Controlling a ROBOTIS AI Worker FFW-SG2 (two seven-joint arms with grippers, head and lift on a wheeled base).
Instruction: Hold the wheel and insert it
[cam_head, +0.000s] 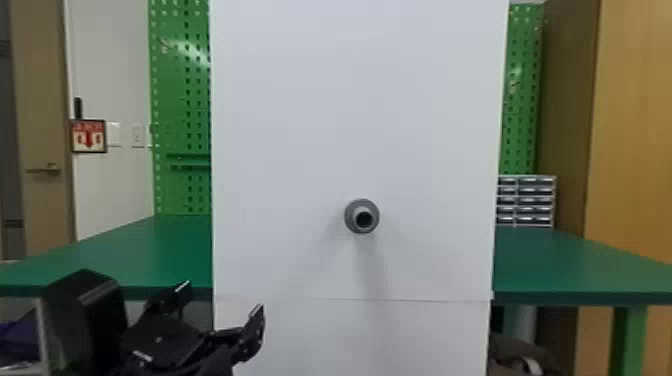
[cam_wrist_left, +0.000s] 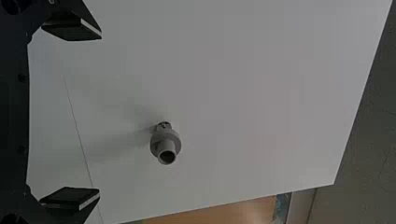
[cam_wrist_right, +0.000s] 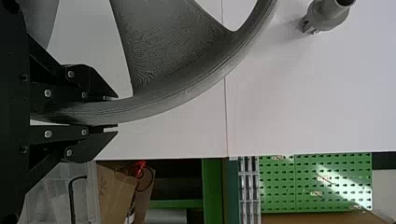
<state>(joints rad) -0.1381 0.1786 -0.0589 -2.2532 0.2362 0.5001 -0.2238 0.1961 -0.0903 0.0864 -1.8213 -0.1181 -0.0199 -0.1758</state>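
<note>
At the lower left of the head view, my left gripper (cam_head: 222, 312) stands open, in front of the white panel's left edge. In the left wrist view, the left gripper (cam_wrist_left: 70, 119) has its two fingers wide apart with nothing between them. A grey hub shaft (cam_head: 362, 216) sticks out of the white panel, its hollow end facing the camera. The grey wheel (cam_wrist_right: 187, 93) is held at its rim by my right gripper (cam_wrist_right: 112, 112), shut on it in the right wrist view. The wheel is apart from the shaft (cam_wrist_right: 327, 14).
The tall white panel (cam_head: 300, 125) stands before a green table (cam_head: 560, 265). Small drawers (cam_head: 535, 200) sit on the table to the right. Behind are green pegboards (cam_head: 180, 100); a wooden cabinet (cam_head: 630, 130) stands at the far right.
</note>
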